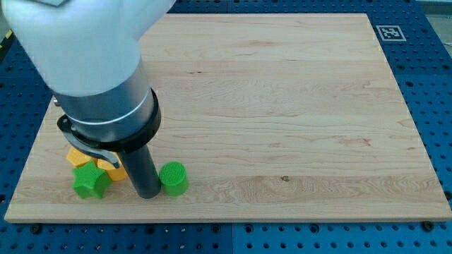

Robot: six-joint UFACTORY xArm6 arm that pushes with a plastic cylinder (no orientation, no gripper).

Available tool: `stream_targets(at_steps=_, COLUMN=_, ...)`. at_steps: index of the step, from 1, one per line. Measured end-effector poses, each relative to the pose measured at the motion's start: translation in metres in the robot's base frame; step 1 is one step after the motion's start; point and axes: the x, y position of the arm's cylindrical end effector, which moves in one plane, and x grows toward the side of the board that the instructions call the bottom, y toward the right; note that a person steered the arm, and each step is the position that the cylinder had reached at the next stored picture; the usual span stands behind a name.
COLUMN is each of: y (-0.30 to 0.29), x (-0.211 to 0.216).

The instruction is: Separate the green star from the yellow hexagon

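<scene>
The green star (90, 181) lies near the board's bottom-left corner. The yellow hexagon (113, 169) sits just to its upper right, touching it and partly hidden by the arm. My tip (147, 195) rests on the board just right of the hexagon and star, between them and a green cylinder (174, 178). The rod stands close beside the cylinder's left side.
An orange-yellow block (76, 156) lies just above the green star, partly hidden under the arm's body. The wooden board (282, 106) sits on a blue perforated table. A fiducial marker (390, 32) is at the board's top-right corner.
</scene>
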Motion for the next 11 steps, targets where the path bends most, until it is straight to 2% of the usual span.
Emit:
stream_targets(at_steps=2, y=-0.047, x=0.031)
stream_targets(at_steps=4, y=-0.122, x=0.026)
stream_targets(at_steps=5, y=-0.119, x=0.025)
stream_targets(at_steps=7, y=-0.085, x=-0.027)
stream_targets(at_steps=8, y=-0.059, x=-0.027)
stream_targets(at_steps=10, y=-0.067, x=0.003)
stream_targets(at_steps=11, y=-0.053, x=0.003)
